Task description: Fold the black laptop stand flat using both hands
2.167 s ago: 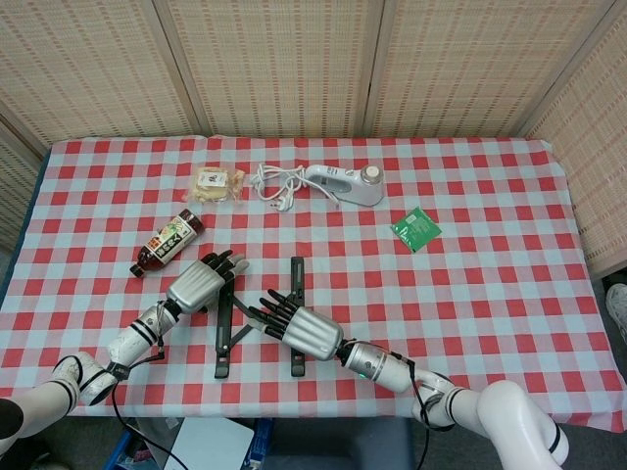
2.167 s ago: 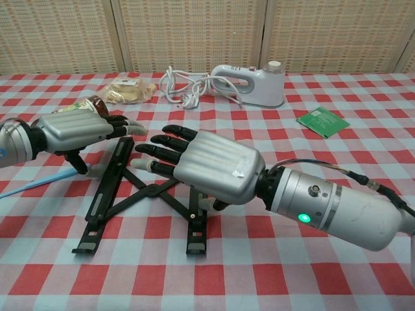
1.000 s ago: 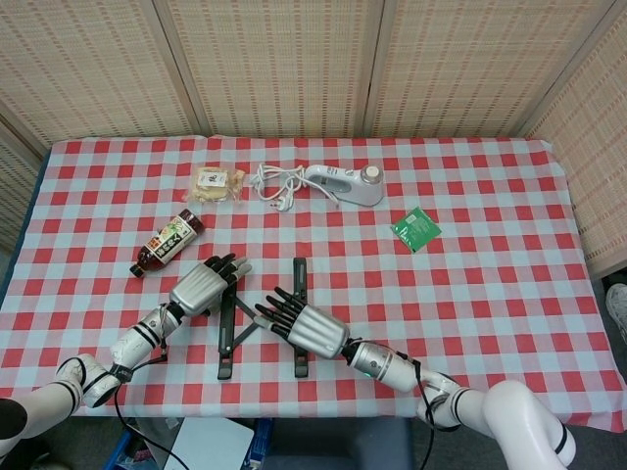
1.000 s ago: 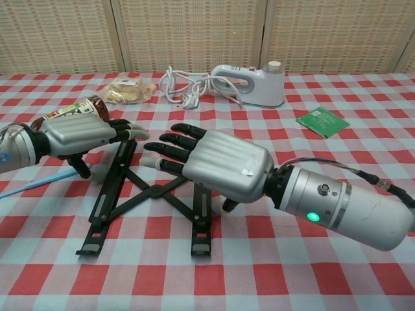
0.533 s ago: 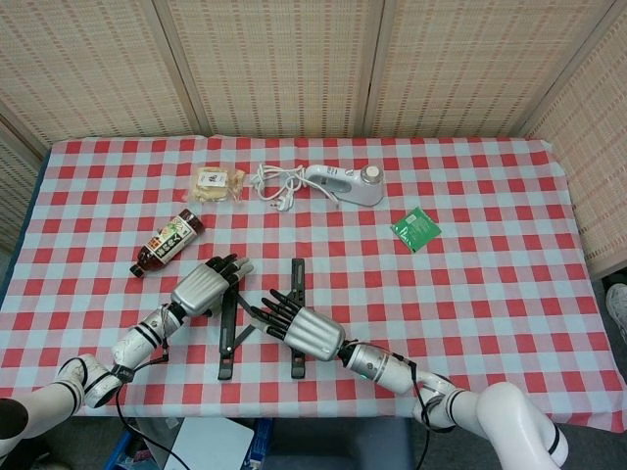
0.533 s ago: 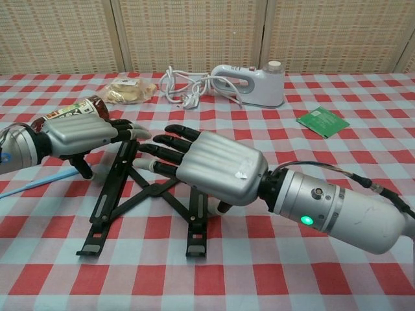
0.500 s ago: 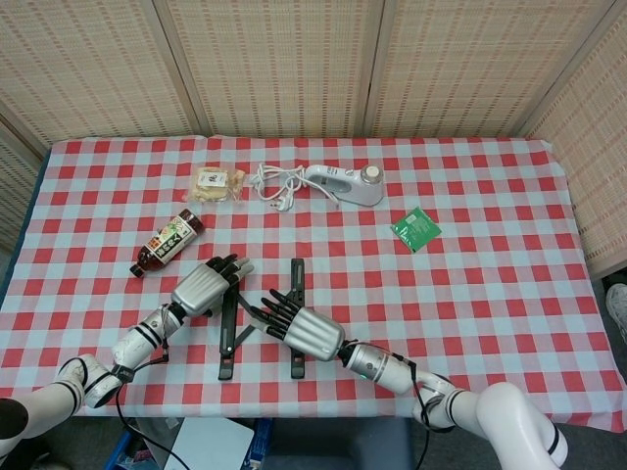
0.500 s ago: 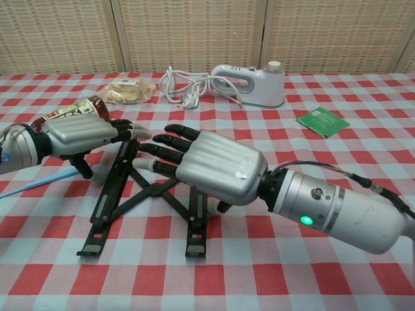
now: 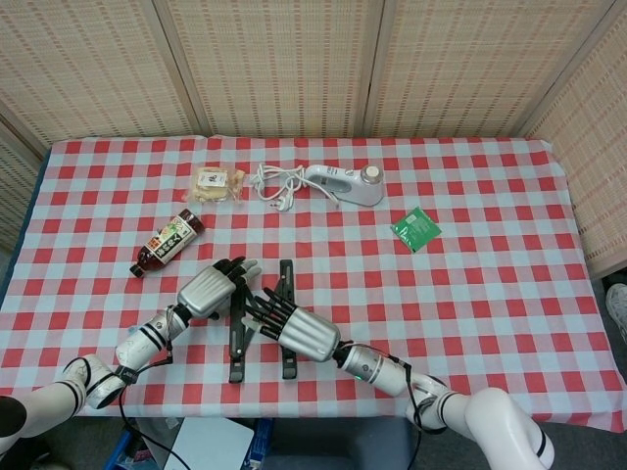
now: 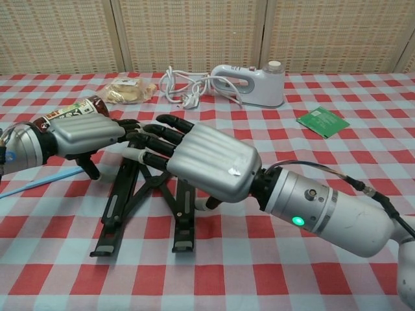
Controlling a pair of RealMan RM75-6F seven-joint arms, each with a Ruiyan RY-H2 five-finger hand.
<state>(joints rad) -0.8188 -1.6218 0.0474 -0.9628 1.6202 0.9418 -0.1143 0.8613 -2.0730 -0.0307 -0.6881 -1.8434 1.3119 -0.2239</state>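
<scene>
The black laptop stand [image 9: 236, 351] lies on the checked tablecloth near the table's front edge. Its two long rails stand close together, joined by crossed links [image 10: 154, 183]. My left hand [image 9: 211, 290] lies with fingers stretched out against the far end of the left rail. My right hand [image 9: 300, 333] reaches in from the right, its spread fingers on the right rail [image 10: 183, 220] and over the links. In the chest view the left hand [image 10: 84, 136] and right hand [image 10: 206, 159] nearly meet fingertip to fingertip above the stand. Neither hand grips anything.
A brown drink bottle [image 9: 168, 242] lies left of the stand. Further back are a snack packet [image 9: 217, 183], a white handheld appliance with its cord [image 9: 343, 183] and a green packet. A thin blue strip [image 10: 39, 183] lies by the left arm.
The two rails have come closer together. My right hand has pushed leftwards with the right rail, and my left hand has shifted slightly right, so the fingertips now almost touch.
</scene>
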